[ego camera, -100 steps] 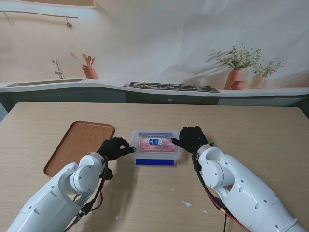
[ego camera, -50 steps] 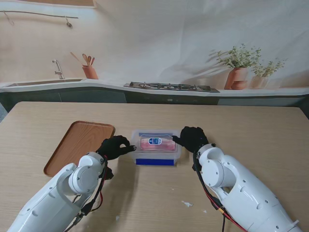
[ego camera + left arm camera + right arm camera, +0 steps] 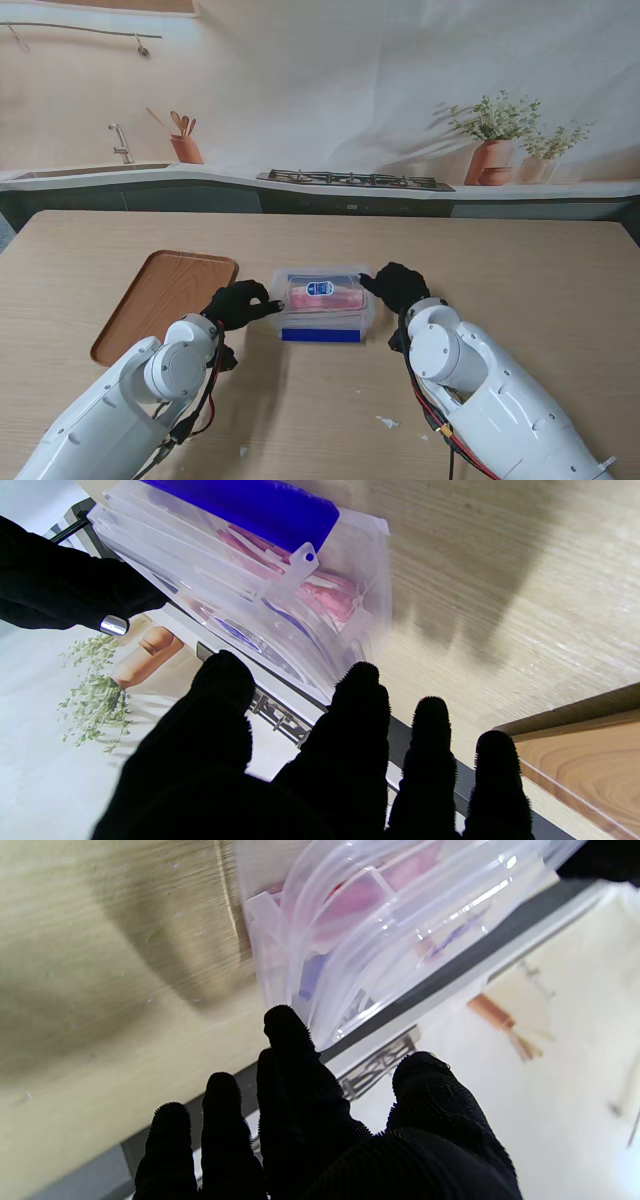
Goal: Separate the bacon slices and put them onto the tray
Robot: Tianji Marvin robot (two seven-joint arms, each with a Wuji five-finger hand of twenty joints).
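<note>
From the stand, the clear bacon box [image 3: 322, 303] sits on the table [image 3: 520, 270] just right of the wooden tray [image 3: 165, 300], the left hand [image 3: 238, 305] and right hand [image 3: 398, 288] pressed against its ends. Each wrist view shows spread fingers [image 3: 357, 715] at the box's edge; whether they actually grip it, I cannot tell.

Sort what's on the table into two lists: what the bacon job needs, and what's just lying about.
Needed:
clear plastic box with blue lid edge
pink bacon slices inside it
brown wooden tray
left hand and right hand, at the box's sides

Lying about:
small white scraps on the light wooden table
</note>
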